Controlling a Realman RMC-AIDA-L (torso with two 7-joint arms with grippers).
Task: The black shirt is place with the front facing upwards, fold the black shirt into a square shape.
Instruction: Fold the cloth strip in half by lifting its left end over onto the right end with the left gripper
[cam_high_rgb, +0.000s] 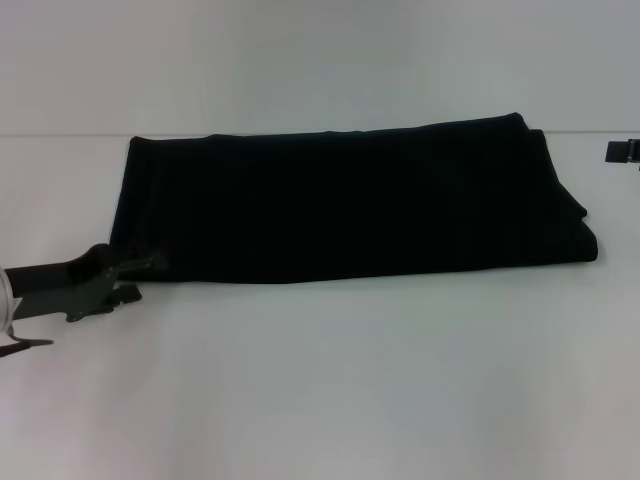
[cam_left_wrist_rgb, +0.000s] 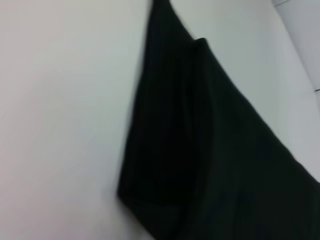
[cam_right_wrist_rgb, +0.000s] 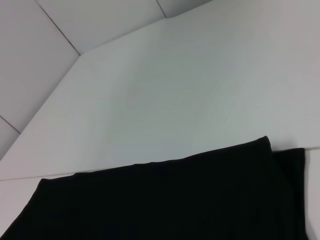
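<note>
Here the black shirt (cam_high_rgb: 350, 200) lies folded into a long horizontal band across the middle of the white table (cam_high_rgb: 350, 380), its layered edges stepped at the robot's right end and no lettering showing on the upper face. The left gripper (cam_high_rgb: 128, 275) sits low at the band's near left corner, fingertips just at the cloth edge, open and not pinching the fabric. The right gripper (cam_high_rgb: 622, 151) shows only as a dark sliver at the far right edge, apart from the shirt, its fingers' state indeterminate.
</note>
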